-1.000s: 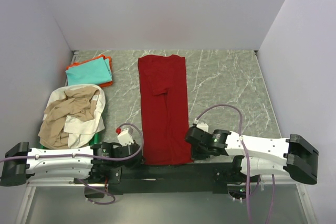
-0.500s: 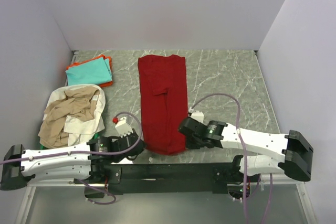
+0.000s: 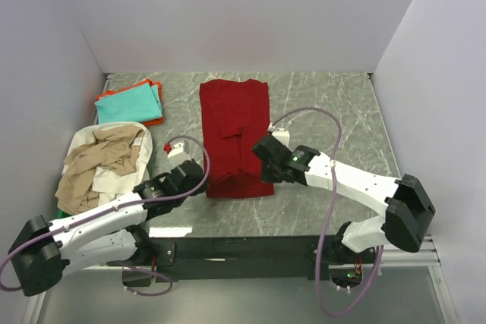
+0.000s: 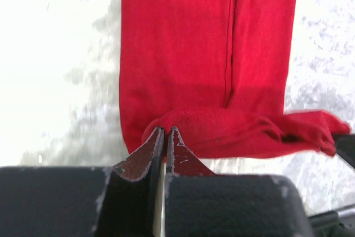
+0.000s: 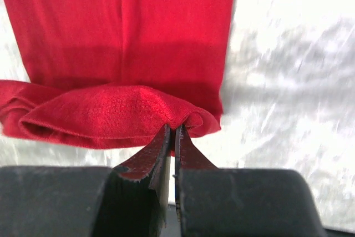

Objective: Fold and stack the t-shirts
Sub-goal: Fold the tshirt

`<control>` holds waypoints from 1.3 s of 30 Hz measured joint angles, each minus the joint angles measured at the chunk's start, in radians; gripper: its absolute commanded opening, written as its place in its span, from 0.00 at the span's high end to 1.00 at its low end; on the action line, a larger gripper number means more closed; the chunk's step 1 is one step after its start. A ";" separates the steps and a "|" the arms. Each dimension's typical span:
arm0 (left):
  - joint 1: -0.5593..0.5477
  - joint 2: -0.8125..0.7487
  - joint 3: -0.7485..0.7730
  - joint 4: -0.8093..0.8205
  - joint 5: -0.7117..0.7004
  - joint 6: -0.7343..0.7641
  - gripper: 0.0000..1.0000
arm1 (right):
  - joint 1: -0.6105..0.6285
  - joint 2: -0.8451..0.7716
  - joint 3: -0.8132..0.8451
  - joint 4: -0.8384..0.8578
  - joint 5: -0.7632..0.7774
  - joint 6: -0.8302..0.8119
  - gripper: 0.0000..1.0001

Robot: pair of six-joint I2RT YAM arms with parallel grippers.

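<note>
Pinching the near hem of the dark red t-shirt (image 3: pixel 234 123), the left gripper (image 4: pixel 165 131) is clamped on the corner toward 7 o'clock and the right gripper (image 5: pixel 172 130) on the corner toward 5 o'clock, each squeezing thin cloth between nearly touching fingers. The hem is raised and curled over the cloth behind it, a puffy roll across the shirt's width. The shirt lies as a long strip mid-way across the marble table (image 3: pixel 326 111), far end toward 12 o'clock. Folded teal and orange t-shirts (image 3: pixel 130 102) sit at 10 o'clock; a beige and white heap (image 3: pixel 102 161) lies at 8 o'clock
</note>
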 measured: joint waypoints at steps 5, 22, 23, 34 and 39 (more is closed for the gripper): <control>0.120 0.104 0.039 0.108 0.070 0.122 1.00 | -0.087 0.090 0.084 0.042 0.000 -0.072 0.95; 0.430 0.500 0.237 0.385 0.337 0.328 1.00 | -0.253 0.402 0.369 0.088 -0.028 -0.229 0.97; 0.438 0.519 0.246 0.388 0.347 0.334 1.00 | -0.259 0.417 0.383 0.087 -0.030 -0.234 0.97; 0.496 0.686 0.370 0.419 0.412 0.369 1.00 | -0.322 0.530 0.449 0.088 -0.058 -0.270 0.97; 0.507 0.707 0.380 0.423 0.413 0.369 1.00 | -0.334 0.579 0.502 0.087 -0.069 -0.284 0.98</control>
